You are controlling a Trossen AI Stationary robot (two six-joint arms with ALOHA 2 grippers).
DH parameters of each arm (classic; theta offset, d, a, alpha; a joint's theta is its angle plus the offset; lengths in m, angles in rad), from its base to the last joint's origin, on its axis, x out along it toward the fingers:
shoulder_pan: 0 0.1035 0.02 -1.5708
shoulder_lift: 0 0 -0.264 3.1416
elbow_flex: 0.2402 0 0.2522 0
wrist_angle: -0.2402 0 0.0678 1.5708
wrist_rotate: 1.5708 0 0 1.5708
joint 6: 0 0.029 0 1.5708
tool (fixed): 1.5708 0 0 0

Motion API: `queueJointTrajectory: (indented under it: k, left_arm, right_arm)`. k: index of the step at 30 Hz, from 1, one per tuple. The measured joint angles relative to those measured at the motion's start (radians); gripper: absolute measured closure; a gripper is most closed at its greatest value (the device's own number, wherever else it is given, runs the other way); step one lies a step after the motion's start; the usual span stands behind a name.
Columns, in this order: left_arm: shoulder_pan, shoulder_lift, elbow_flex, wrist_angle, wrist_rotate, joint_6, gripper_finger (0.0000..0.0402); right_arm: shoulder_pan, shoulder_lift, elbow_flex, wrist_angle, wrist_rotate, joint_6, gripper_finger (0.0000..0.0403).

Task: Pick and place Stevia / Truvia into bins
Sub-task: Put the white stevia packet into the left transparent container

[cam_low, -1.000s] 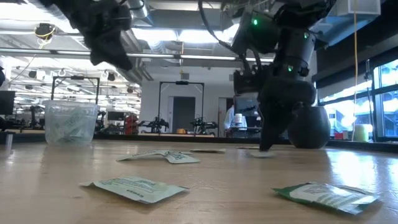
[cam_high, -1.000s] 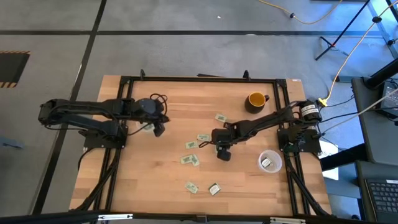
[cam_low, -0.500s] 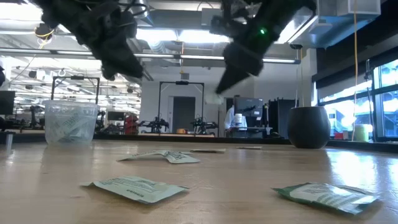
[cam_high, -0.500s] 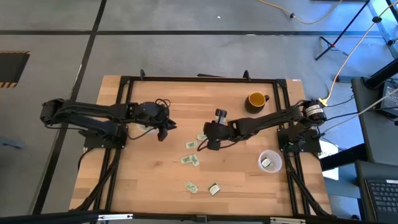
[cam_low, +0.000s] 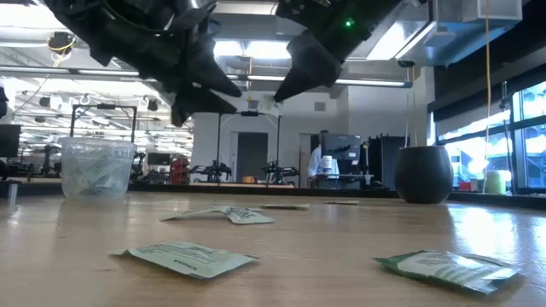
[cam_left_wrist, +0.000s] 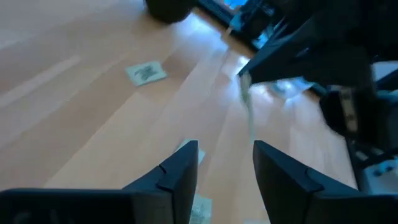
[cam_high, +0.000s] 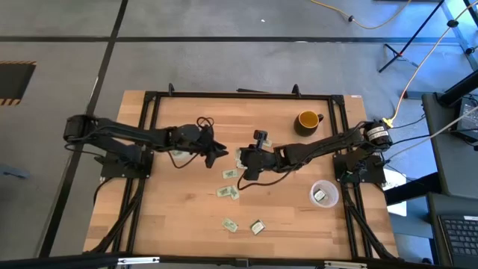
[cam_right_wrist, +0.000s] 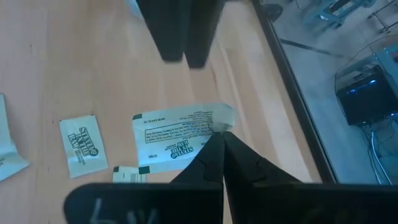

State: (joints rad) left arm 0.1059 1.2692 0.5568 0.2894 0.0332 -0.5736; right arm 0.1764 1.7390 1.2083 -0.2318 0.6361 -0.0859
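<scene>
Progress: right cup [cam_high: 324, 194] holds a packet or two; left cup [cam_low: 95, 168] holds some. About seven packets still lie loose mid-table, e.g. [cam_high: 228, 192].

Right gripper [cam_right_wrist: 219, 138]: raised over table centre, fingers pinched together on the corner of one packet [cam_right_wrist: 180, 138].

Left gripper [cam_high: 221, 154]: raised just left of it, fingers [cam_left_wrist: 177, 171] apart, empty, facing the held packet.
</scene>
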Motion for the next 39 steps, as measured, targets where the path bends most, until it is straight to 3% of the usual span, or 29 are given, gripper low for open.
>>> queueJointTrajectory:
  k: [10, 26, 31, 39]
  left_arm:
    - [-0.02, 0.068, 0.001, 0.162, 0.063, -0.02, 0.0251]
    - [-0.028, 0.074, 0.001, 0.165, 0.047, 0.046, 0.0265]
    - [-0.028, 0.074, 0.001, 0.171, 0.039, 0.08, 0.0297]
    - [-0.028, 0.074, 0.001, 0.18, 0.056, 0.109, 0.0382]
  right_arm:
    - [0.0, 0.0, 0.0, 0.022, 0.0, -0.002, 0.0401]
    - [0.0, -0.001, 0.0, 0.11, -0.001, -0.029, 0.0401]
    - [0.0, -0.001, 0.0, 0.141, -0.001, -0.025, 0.0401]
    - [0.0, -0.002, 0.0, 0.159, -0.003, -0.024, 0.0399]
